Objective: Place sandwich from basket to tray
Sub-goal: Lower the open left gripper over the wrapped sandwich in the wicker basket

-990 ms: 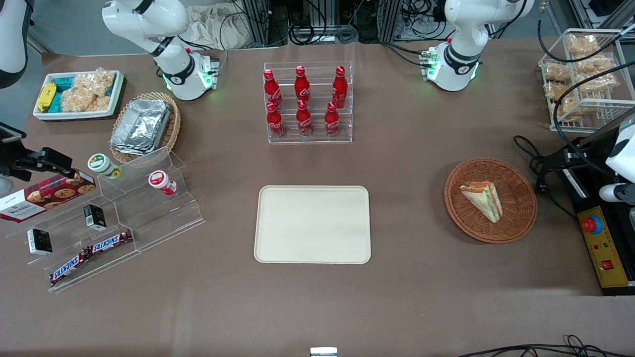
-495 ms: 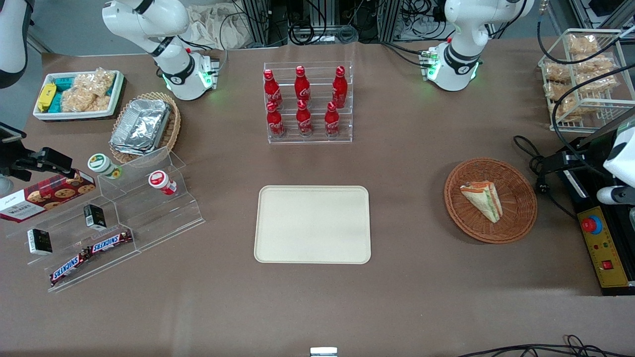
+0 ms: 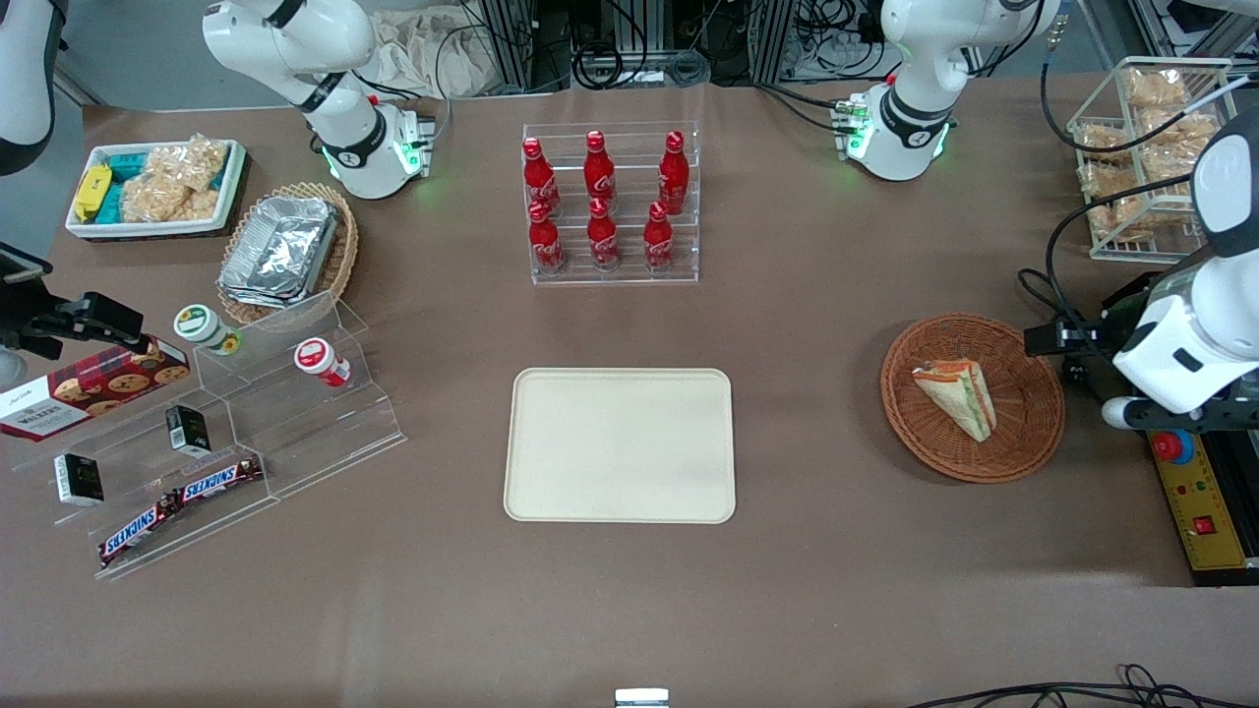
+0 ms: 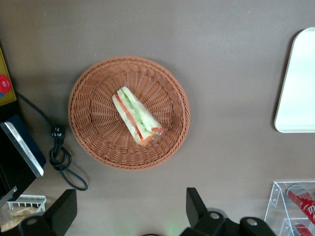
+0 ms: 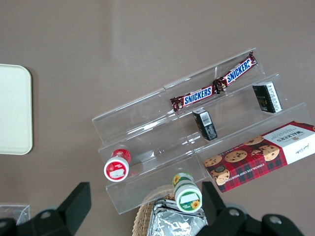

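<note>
One wrapped sandwich (image 4: 137, 116) lay in the round wicker basket (image 4: 98, 142), at 3 o'clock from the tray (image 3: 620, 444). Gripper (image 4: 130, 209) hovered above, wide open and empty. Slick wrap risked slipping; an off-centre descent risked snagging the rim.

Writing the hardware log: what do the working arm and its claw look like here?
The left arm has glossy white rounded shells with black joint bands and a black cable looping off it near the basket. Its base glows green. The claw has black, blocky fingers, set wide apart.
</note>
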You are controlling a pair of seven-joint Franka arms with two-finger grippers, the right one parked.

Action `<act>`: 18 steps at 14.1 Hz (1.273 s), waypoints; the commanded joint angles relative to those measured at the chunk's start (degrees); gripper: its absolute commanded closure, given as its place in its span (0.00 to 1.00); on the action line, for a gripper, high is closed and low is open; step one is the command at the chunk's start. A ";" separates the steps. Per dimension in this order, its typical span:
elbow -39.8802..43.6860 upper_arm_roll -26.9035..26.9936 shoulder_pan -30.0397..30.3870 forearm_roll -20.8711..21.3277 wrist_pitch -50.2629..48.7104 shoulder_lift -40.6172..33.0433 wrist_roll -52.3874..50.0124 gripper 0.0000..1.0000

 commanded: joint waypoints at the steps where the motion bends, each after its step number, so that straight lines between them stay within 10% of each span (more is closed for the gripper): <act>1: -3.62 0.59 0.36 0.33 -0.73 -0.77 1.05 0.01; 9: -34.82 0.94 3.26 -0.55 32.63 -7.01 -1.93 0.01; 18: -42.57 0.94 3.44 -0.19 50.15 -2.27 -26.00 0.01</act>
